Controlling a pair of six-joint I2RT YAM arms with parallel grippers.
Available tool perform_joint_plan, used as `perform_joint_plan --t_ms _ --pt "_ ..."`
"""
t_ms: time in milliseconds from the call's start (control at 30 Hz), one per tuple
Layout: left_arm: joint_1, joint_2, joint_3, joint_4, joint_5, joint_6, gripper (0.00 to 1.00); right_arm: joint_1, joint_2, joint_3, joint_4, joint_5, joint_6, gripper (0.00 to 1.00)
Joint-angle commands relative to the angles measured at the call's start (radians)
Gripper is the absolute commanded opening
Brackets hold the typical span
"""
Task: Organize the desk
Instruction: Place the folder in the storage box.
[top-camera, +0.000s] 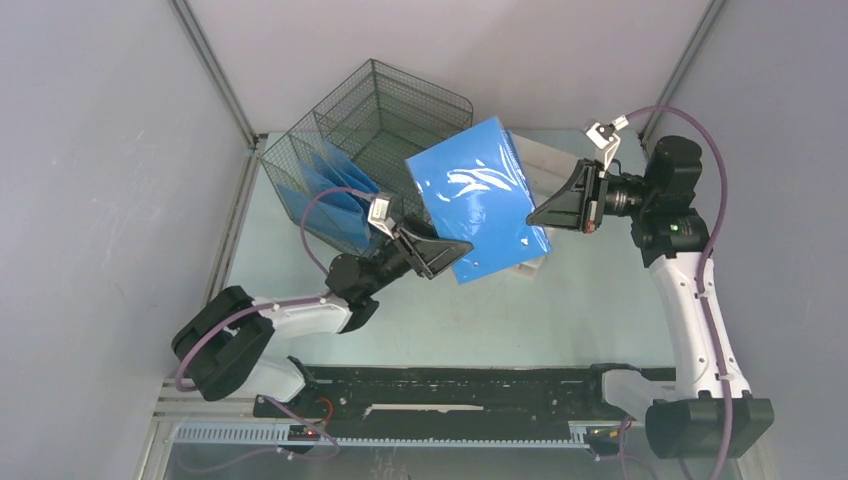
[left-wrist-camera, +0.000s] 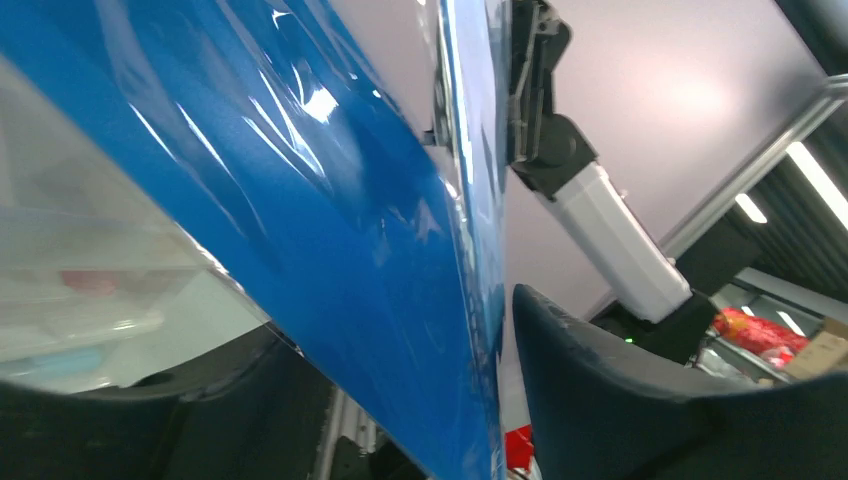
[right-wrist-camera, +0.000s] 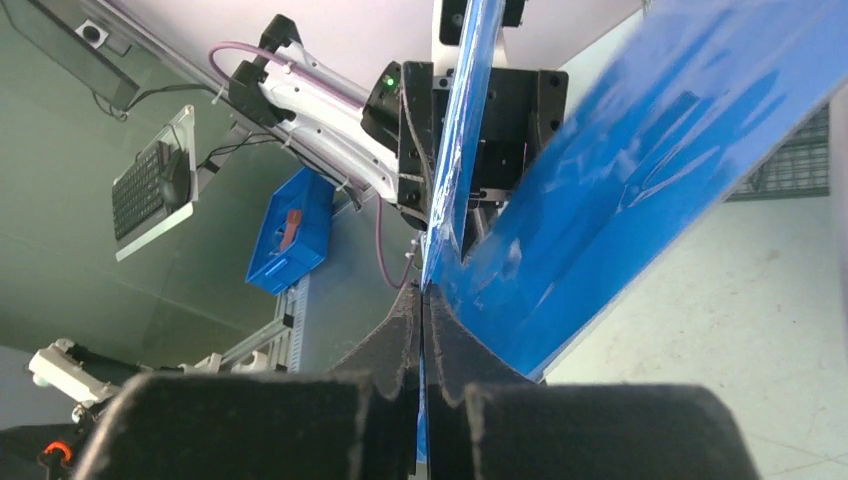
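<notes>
A glossy blue folder (top-camera: 480, 195) hangs in the air over the middle of the pale mint-green desk (top-camera: 560, 310), held between both arms. My right gripper (top-camera: 535, 215) is shut on its right edge; in the right wrist view the pads (right-wrist-camera: 405, 330) pinch the thin blue sheet (right-wrist-camera: 620, 190). My left gripper (top-camera: 445, 255) is at the folder's lower left corner. In the left wrist view the folder (left-wrist-camera: 330, 200) stands between the spread jaws of this gripper (left-wrist-camera: 400, 330), with a small gap to the right finger (left-wrist-camera: 600, 380).
A dark wire-mesh organizer (top-camera: 390, 110) stands at the back left, tilted, with several blue folders (top-camera: 325, 185) in it. A white drawer unit (top-camera: 545, 165) sits under and behind the held folder. Grey walls close in the desk; a black rail (top-camera: 450, 390) runs along the front.
</notes>
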Motion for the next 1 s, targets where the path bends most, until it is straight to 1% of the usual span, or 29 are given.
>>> perform_joint_plan --t_ms 0,33,67,167,200,233,267,300,367,400,433,467,533,567,633,700,767,867,967 --pt "-0.004 -0.067 0.017 0.046 0.045 0.057 0.6 0.042 0.0 -0.01 -0.018 -0.015 -0.064 0.0" --pt "-0.003 -0.08 0.014 0.045 0.055 0.063 0.5 0.049 0.005 -0.019 -0.011 -0.018 -0.063 0.0" --pt "-0.003 -0.093 0.008 0.044 0.063 0.072 0.36 0.055 0.008 -0.028 -0.007 -0.019 -0.066 0.0" --pt "-0.003 -0.14 -0.033 0.043 0.058 0.106 0.09 0.063 0.019 -0.042 -0.006 -0.02 -0.083 0.0" --pt "-0.004 -0.155 -0.05 0.043 0.05 0.115 0.02 0.065 0.021 -0.043 -0.018 -0.017 -0.098 0.0" --pt "-0.004 -0.17 -0.067 0.041 0.037 0.121 0.0 0.068 0.021 -0.043 -0.041 -0.011 -0.122 0.0" --pt "-0.004 -0.186 -0.086 0.036 0.023 0.129 0.0 0.071 0.018 -0.043 -0.058 0.003 -0.156 0.08" --pt "-0.002 -0.205 -0.105 0.023 0.005 0.138 0.0 0.074 0.013 -0.044 -0.109 0.023 -0.202 0.22" --pt "-0.002 -0.257 -0.137 -0.03 -0.05 0.17 0.0 0.08 -0.011 -0.044 -0.214 0.108 -0.365 0.59" --pt "-0.002 -0.287 -0.152 -0.061 -0.074 0.188 0.0 0.084 -0.029 -0.042 -0.273 0.155 -0.444 0.73" --pt "-0.001 -0.321 -0.168 -0.096 -0.098 0.2 0.0 0.088 -0.044 -0.038 -0.33 0.208 -0.53 0.84" --pt "0.002 -0.374 -0.183 -0.135 -0.122 0.226 0.0 0.089 -0.064 -0.037 -0.377 0.256 -0.589 0.92" --pt "0.009 -0.457 -0.206 -0.244 -0.166 0.273 0.0 0.079 -0.103 -0.039 -0.438 0.317 -0.685 0.99" --pt "0.014 -0.495 -0.209 -0.299 -0.19 0.295 0.0 0.062 -0.123 -0.047 -0.451 0.32 -0.709 1.0" --pt "0.033 -0.561 -0.2 -0.415 -0.23 0.335 0.0 -0.003 -0.172 -0.076 -0.442 0.266 -0.721 1.0" --pt "0.067 -0.608 -0.172 -0.507 -0.237 0.354 0.0 -0.078 -0.208 -0.127 -0.385 0.187 -0.686 1.0" --pt "0.111 -0.63 -0.137 -0.568 -0.229 0.354 0.0 -0.124 -0.223 -0.16 -0.371 0.15 -0.686 1.0" --pt "0.184 -0.619 -0.065 -0.644 -0.221 0.326 0.0 -0.139 -0.232 -0.167 -0.43 0.161 -0.743 1.0" --pt "0.244 -0.569 0.029 -0.721 -0.243 0.271 0.0 -0.147 -0.263 -0.203 -0.365 0.171 -0.704 1.0"
